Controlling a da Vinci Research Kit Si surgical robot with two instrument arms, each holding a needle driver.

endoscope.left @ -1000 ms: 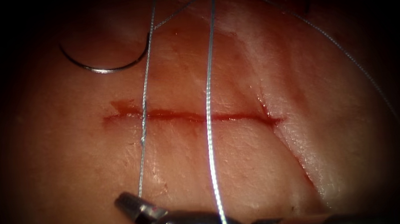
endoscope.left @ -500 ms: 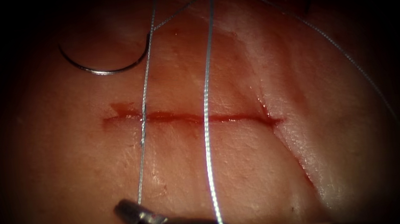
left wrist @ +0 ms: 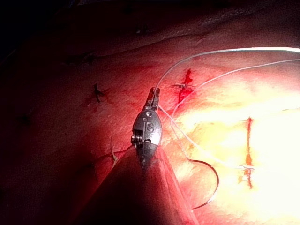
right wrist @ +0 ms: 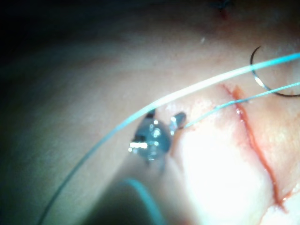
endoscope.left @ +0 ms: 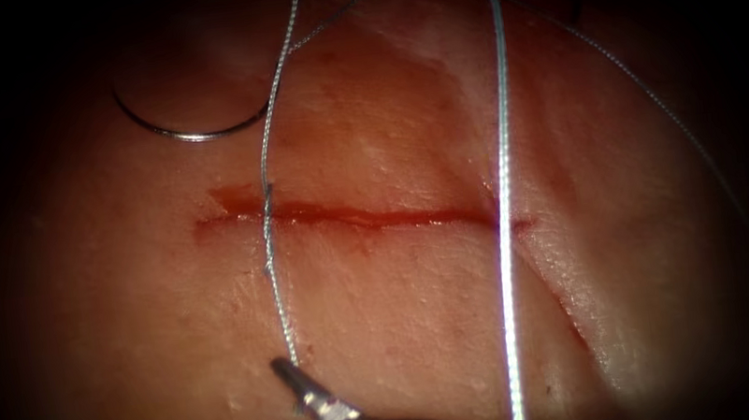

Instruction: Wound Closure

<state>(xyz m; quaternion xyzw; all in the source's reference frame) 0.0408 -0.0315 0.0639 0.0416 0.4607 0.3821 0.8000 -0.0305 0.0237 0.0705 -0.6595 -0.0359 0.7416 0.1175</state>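
Below the cut (endoscope.left: 357, 219), on the tissue (endoscope.left: 126, 342): my right tool (endoscope.left: 251, 405), jaws spread, holding nothing. One thread (endoscope.left: 277, 296) crosses the cut and ends just beside a jaw tip. Above the cut's left end: needle (endoscope.left: 187, 135), lying loose on the surface, unheld. My left tool (left wrist: 153, 92): jaws pressed together, pinching thread.

My right tool (endoscope.left: 295, 407): bare metal, polished, specular highlights on the wrist, jaws duller grey. Needle (endoscope.left: 192, 129): thin polished steel wire, glossy. Thread (endoscope.left: 501, 177): fine, twisted-looking strand with a silvery sheen. Tissue (endoscope.left: 406, 319): moist, slightly glistening, finely pitted. Red fluid (endoscope.left: 366, 219) in the cut: wet, glossy.
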